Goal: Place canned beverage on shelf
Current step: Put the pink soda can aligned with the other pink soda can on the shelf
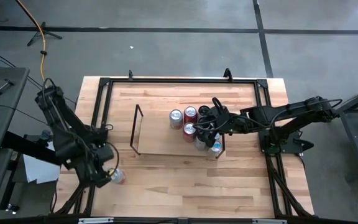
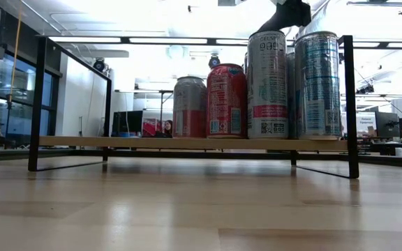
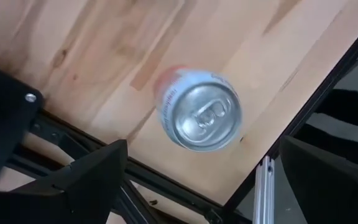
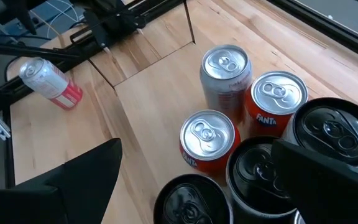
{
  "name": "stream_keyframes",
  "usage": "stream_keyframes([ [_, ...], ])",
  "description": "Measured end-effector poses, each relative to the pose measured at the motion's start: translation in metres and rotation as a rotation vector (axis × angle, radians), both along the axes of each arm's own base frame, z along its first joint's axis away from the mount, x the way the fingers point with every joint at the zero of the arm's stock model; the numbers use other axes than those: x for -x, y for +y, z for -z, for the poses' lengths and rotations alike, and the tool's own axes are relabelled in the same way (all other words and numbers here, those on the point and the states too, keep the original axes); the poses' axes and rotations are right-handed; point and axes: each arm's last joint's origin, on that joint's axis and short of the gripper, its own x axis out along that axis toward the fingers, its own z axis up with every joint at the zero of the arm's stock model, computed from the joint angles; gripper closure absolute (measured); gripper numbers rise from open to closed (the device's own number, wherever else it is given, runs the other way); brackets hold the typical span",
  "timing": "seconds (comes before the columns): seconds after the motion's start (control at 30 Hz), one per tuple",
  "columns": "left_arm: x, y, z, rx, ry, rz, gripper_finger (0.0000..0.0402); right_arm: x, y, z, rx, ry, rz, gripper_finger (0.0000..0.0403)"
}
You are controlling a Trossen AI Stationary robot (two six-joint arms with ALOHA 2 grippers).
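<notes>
can [image 3: 198, 109] under open left gripper [image 3: 197, 180] | shelf [image 1: 157, 140] — eight cans, right end | right gripper [image 4: 197, 180] open above them

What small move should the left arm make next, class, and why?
Probably lower the left tool around the red-and-silver can and close. Its fingers stand open directly above the can, which stands upright on the tabletop near the left rail, off the shelf, where other cans already cluster.

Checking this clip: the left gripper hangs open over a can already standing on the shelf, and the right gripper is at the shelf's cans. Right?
Not quite. The can under the open left gripper stands on the tabletop, off the shelf, as the high view shows. The right gripper is at the shelf's cans.
</notes>
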Motion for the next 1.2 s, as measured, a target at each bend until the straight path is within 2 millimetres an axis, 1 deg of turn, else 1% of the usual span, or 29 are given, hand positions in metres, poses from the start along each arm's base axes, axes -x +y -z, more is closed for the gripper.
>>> stream_keyframes([
  [0.2,-0.004,-0.015,0.012,-0.047,0.037,0.026,0.0025,0.0,0.0,0.0,0.0,0.0,0.001,0.0004],
  [0.43,-0.008,-0.021,0.021,-0.1,0.052,0.016,0.0025,0.0,0.0,0.001,0.001,0.007,0.0,0.0004],
  [0.57,-0.01,-0.024,0.025,-0.126,0.061,0.038,0.0025,0.001,0.0,0.001,0.003,0.014,0.0,0.0004],
  [0.83,-0.014,-0.031,0.035,-0.222,0.04,0.184,0.0025,0.001,0.0,0.001,0.004,0.019,0.0,0.0004],
  [1.2,-0.017,-0.042,0.049,-0.299,0.069,0.307,0.0025,0.002,-0.001,0.002,0.016,0.023,0.012,0.0004],
])
